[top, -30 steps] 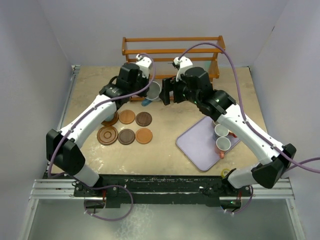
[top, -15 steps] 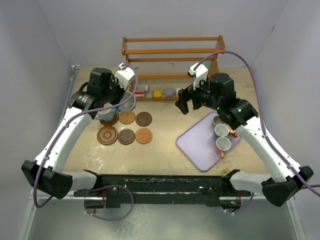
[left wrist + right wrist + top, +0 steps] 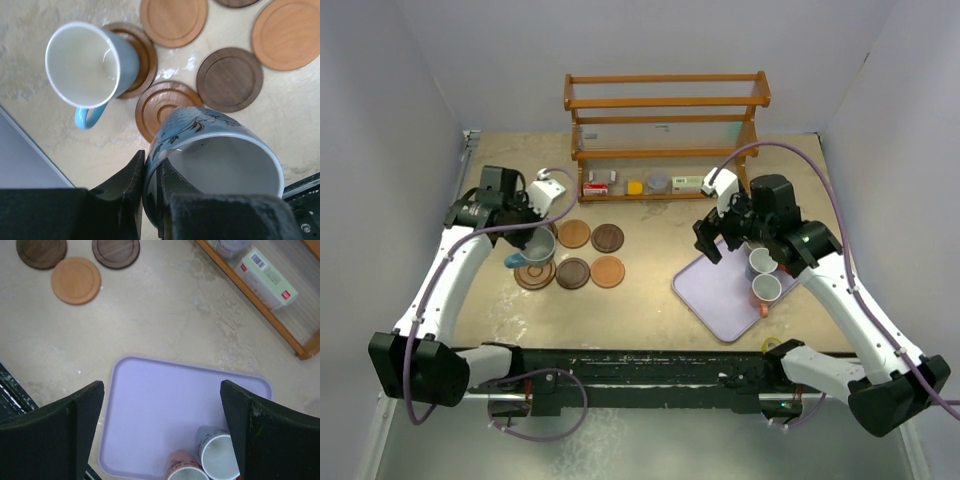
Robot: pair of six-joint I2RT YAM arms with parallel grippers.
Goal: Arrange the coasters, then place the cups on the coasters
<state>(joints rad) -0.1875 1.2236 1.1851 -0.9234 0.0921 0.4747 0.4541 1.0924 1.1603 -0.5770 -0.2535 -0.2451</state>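
My left gripper [image 3: 150,160] is shut on the rim of a patterned light blue cup [image 3: 215,145], one finger inside it and one outside. The cup hangs over a grooved brown coaster [image 3: 155,105]. Beside it a plain light blue cup [image 3: 82,65] stands on the other grooved coaster [image 3: 142,57]. Smaller coasters [image 3: 574,233] [image 3: 608,237] [image 3: 573,272] [image 3: 608,271] lie in two rows to the right. My right gripper [image 3: 162,430] is open and empty above the lavender tray [image 3: 155,405]. On the tray stand a grey cup [image 3: 763,262] and an orange cup [image 3: 766,289].
A wooden shelf rack [image 3: 665,100] stands along the back, with small boxes [image 3: 267,277] and a yellow round item [image 3: 635,187] on its lowest shelf. Another small yellow item [image 3: 770,345] lies by the near edge, right of centre.
My left arm carried the patterned blue cup from the table's rear centre leftward and down over the coasters. My right gripper opened wide and drew back right, over the tray.
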